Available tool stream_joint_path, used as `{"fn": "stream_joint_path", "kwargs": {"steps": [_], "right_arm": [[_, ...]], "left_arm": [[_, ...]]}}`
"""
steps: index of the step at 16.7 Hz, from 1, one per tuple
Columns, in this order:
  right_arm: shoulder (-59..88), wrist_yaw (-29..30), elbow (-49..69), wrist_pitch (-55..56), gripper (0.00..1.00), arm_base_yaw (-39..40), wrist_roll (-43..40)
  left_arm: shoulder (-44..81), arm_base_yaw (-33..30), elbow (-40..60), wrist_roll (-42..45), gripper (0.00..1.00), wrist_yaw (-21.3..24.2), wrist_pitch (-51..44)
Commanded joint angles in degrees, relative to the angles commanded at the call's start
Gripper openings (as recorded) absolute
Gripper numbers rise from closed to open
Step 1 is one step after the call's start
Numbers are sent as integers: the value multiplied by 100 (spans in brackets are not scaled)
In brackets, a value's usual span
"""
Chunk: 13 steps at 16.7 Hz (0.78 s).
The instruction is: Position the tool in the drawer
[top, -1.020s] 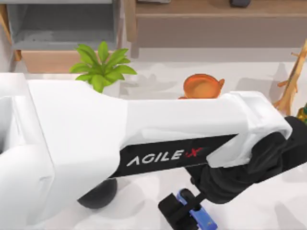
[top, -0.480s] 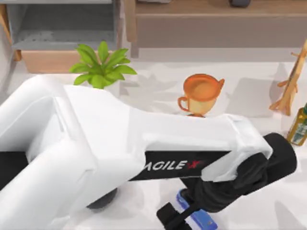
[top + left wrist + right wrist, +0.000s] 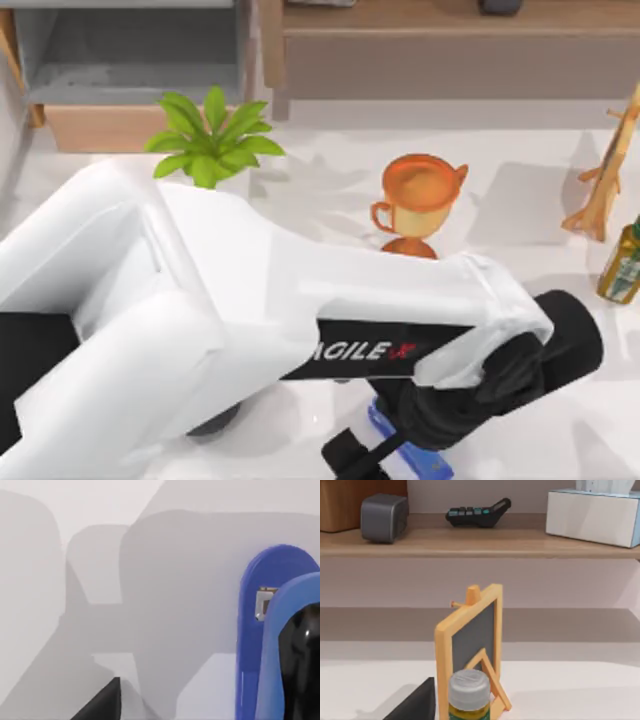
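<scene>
Blue stapler (image 3: 412,460) lying on the counter (image 3: 330,200), well in front of the orange trophy cup (image 3: 418,200), under the left end effector (image 3: 385,450); finger spread: cannot tell. Closer, in left wrist view: stapler's rounded blue end (image 3: 272,630), black top.

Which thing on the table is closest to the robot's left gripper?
The blue stapler, right beside the left gripper; the orange trophy cup and plant stand farther back.
</scene>
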Motion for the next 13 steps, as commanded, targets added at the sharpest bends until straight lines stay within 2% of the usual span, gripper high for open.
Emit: {"fn": "stream_joint_path", "kwargs": {"steps": [11,13], "right_arm": [[0,0,0,0,100,0,0],[0,0,0,0,100,0,0]], "left_arm": [[0,0,0,0,2,0,0],[0,0,0,0,0,0,0]]}}
